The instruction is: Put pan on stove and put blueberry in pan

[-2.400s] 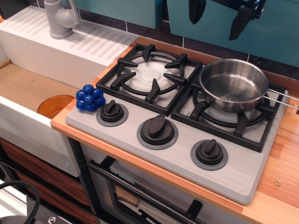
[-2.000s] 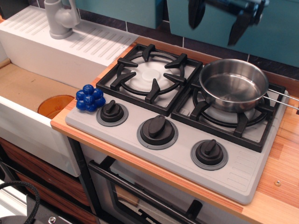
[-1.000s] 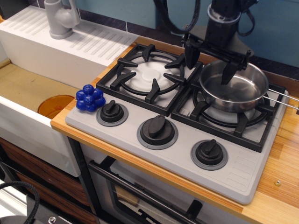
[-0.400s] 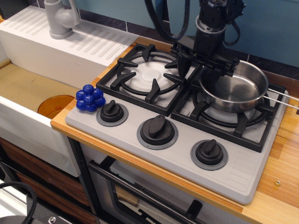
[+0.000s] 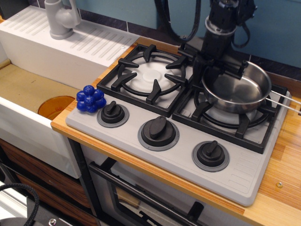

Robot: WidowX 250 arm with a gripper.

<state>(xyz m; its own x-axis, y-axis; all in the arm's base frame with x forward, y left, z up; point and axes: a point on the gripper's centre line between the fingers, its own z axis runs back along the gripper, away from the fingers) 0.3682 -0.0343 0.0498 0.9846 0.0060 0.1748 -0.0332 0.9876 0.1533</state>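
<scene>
The shiny steel pan (image 5: 237, 92) sits on the right burner grate of the grey stove (image 5: 183, 157), its wire handle pointing right. My gripper (image 5: 220, 73) is low over the pan's far-left side. Its jaws look open: one finger (image 5: 199, 75) hangs just outside the pan's left wall, the other is at the far rim over the bowl. The pan's inside holds nothing. The dark-blue blueberry (image 5: 91, 99) lies on the stove's front-left corner, beside the left knob, far from the gripper.
The left burner grate (image 5: 150, 75) carries nothing. Three black knobs (image 5: 158, 132) line the stove's front. A white sink with an orange drain (image 5: 54, 106) lies to the left, a grey tap (image 5: 61, 19) at the back left. A wooden counter surrounds the stove.
My gripper came down from the top edge to the pan, then shifted slightly right, so its left finger now stands against the pan's left wall. Pan and blueberry have stayed in place.
</scene>
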